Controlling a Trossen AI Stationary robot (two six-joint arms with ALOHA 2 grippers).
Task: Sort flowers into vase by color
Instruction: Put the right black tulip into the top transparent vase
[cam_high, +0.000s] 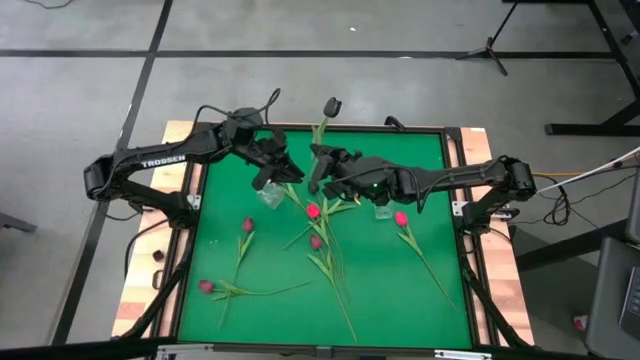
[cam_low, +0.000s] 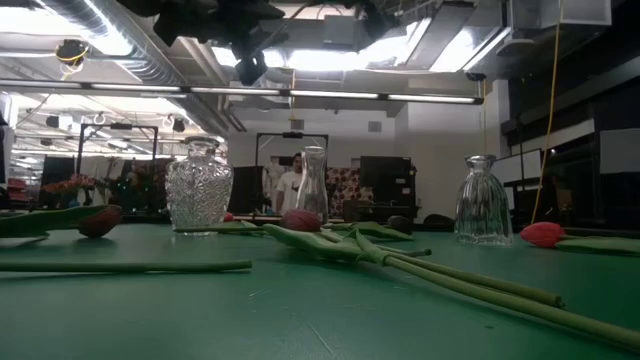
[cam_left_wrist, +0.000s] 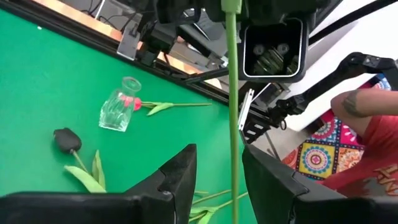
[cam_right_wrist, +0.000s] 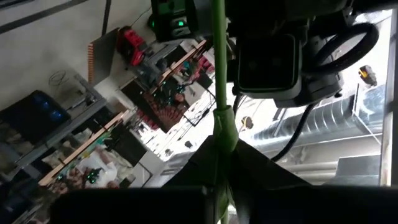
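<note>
The green tabletop (cam_high: 400, 290) carried pink flowers (cam_high: 315, 240) strewn around three glass vases (cam_low: 198, 187). Above its middle, the right gripper (cam_high: 318, 172) had its fingers clamped on the green stem of a dark-headed tulip (cam_high: 331, 105); the left gripper (cam_left_wrist: 219, 171), just beside it, had its fingers apart around the same stem

counter (cam_high: 400, 290) is matte green felt-ish cloth, with a raw wood border (cam_high: 140, 290) round it. Vases are clear glass: one cut and knobbly (cam_low: 199, 187), one smooth (cam_low: 483, 200). Flower stems (cam_low: 480, 285) look like smooth, slightly shiny plastic. Arms (cam_high: 160, 160) are matte black.
</note>
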